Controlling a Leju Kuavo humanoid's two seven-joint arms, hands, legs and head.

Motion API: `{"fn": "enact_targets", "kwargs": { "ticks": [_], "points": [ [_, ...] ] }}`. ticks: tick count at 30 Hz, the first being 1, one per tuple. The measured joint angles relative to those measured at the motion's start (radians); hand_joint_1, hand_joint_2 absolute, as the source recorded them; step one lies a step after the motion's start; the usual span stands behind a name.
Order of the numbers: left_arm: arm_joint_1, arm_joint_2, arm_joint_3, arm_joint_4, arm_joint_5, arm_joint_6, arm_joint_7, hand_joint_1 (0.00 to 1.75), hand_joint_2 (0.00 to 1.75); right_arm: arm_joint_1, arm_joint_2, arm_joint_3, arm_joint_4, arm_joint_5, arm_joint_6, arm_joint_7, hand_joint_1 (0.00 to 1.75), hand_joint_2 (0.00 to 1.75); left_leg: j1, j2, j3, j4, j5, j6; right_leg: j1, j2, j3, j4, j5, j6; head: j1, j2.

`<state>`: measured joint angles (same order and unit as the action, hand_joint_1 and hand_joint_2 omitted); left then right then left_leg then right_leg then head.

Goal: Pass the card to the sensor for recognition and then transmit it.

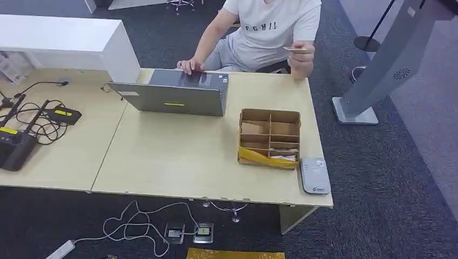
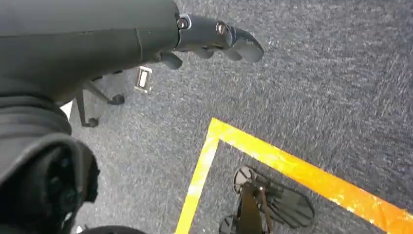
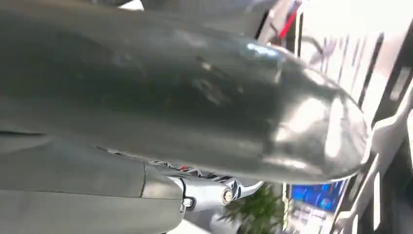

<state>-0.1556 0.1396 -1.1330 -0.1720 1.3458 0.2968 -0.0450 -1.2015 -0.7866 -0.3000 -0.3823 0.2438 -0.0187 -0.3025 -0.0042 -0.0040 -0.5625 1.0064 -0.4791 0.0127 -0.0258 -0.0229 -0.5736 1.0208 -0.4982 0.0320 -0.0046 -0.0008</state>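
A person behind the table holds a thin card [image 1: 295, 49] up in one hand, above the far edge. The grey sensor [image 1: 315, 175], a flat card reader, lies at the table's front right corner beside a cardboard box [image 1: 269, 138]. In the left wrist view my left hand [image 2: 214, 39] hangs over the carpet, its fingers loosely stretched out and holding nothing. My right hand [image 3: 214, 192] appears in the right wrist view as a grey cover and a bit of silver finger; a dark rounded body part hides most of it.
An open grey laptop [image 1: 175, 93] stands mid-table with the person's other hand on it. Routers and cables [image 1: 32, 127] lie at the left. A grey kiosk stand [image 1: 378, 70] rises right of the table. Yellow floor tape [image 2: 272, 156] runs under my left hand.
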Motion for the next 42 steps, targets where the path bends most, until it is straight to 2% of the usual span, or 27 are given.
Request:
{"fn": "enact_targets", "kwargs": {
  "ticks": [6, 9, 12, 15, 24, 32, 33, 34, 35, 42],
  "points": [
    [0.0, 0.005, 0.0, 0.0, -0.001, -0.013, 0.011, 0.0, 0.0, -0.029, 0.025, 0.287, -0.096, 0.128, -0.027, -0.001, 0.0, 0.0, 0.0, 0.0, 0.0, 0.0, 0.0, 0.0, 0.0, 0.0, -0.001, 0.0, 0.0, 0.0, 0.001, 0.0],
    [0.0, 0.008, -0.001, 0.0, -0.004, -0.014, 0.013, 0.0, 0.0, -0.021, 0.029, 0.425, -0.156, 0.152, -0.029, 0.03, 0.0, 0.0, 0.0, 0.001, 0.001, 0.0, 0.0, 0.0, 0.0, 0.001, -0.001, 0.0, 0.0, 0.0, 0.001, 0.0],
    [0.001, 0.011, -0.001, 0.0, -0.005, -0.018, 0.014, 0.0, 0.0, -0.006, 0.022, 0.598, -0.243, 0.17, -0.04, 0.064, 0.0, 0.0, 0.0, 0.002, 0.001, 0.0, 0.0, 0.0, 0.0, 0.003, -0.001, 0.0, 0.0, 0.0, 0.001, 0.0],
    [0.001, 0.013, -0.001, 0.0, -0.008, -0.025, 0.018, 0.0, 0.0, 0.003, 0.014, 0.717, -0.312, 0.175, -0.036, 0.088, 0.0, 0.0, 0.0, 0.002, 0.001, 0.0, 0.0, 0.0, 0.0, 0.002, -0.001, 0.0, 0.0, 0.0, 0.001, 0.0],
    [0.002, 0.013, -0.002, 0.0, -0.015, -0.032, 0.023, 0.0, 0.0, 0.058, -0.014, 0.902, -0.44, 0.162, -0.026, 0.116, 0.0, 0.0, 0.0, 0.002, 0.001, 0.0, 0.0, 0.0, 0.0, 0.003, -0.001, 0.0, 0.0, 0.0, 0.001, 0.0],
    [0.002, 0.014, -0.002, 0.0, -0.015, -0.032, 0.023, 0.0, 0.0, 0.062, -0.019, 0.919, -0.451, 0.16, -0.026, 0.117, 0.0, 0.0, 0.0, 0.002, 0.001, 0.0, 0.0, 0.0, 0.0, 0.002, -0.001, 0.0, 0.0, 0.0, 0.0, 0.0],
    [0.003, 0.014, -0.002, 0.0, -0.016, -0.034, 0.023, 0.0, 0.0, 0.07, -0.028, 0.953, -0.473, 0.146, -0.015, 0.118, 0.0, 1.75, 0.0, 0.002, 0.001, 0.0, 0.0, 0.0, 0.0, 0.002, -0.001, 0.0, 0.0, 0.0, 0.001, 0.0],
    [0.004, 0.014, -0.002, 0.0, -0.016, -0.034, 0.023, 0.0, 0.0, 0.073, -0.03, 0.963, -0.482, 0.132, -0.005, 0.121, 0.0, 1.75, 0.0, 0.002, 0.001, 0.0, 0.0, 0.0, 0.0, 0.003, -0.001, 0.0, 0.0, 0.0, 0.001, 0.0],
    [0.004, 0.016, -0.002, 0.0, -0.026, -0.045, 0.023, 0.0, 0.0, 0.112, -0.036, 0.999, -0.524, 0.02, 0.085, 0.139, 0.0, 1.75, 0.001, 0.002, 0.001, 0.0, 0.0, 0.0, 0.001, 0.003, -0.001, 0.0, 0.0, 0.0, 0.001, 0.0],
    [0.004, 0.019, -0.01, 0.0, -0.043, -0.045, 0.028, 0.0, 0.0, 0.182, -0.032, 1.055, -0.593, -0.016, 0.101, 0.169, 0.0, 1.75, 0.001, 0.002, 0.001, 0.0, 0.0, 0.0, 0.001, 0.002, -0.001, 0.0, 0.0, 0.0, 0.001, 0.0]
  ]
}}
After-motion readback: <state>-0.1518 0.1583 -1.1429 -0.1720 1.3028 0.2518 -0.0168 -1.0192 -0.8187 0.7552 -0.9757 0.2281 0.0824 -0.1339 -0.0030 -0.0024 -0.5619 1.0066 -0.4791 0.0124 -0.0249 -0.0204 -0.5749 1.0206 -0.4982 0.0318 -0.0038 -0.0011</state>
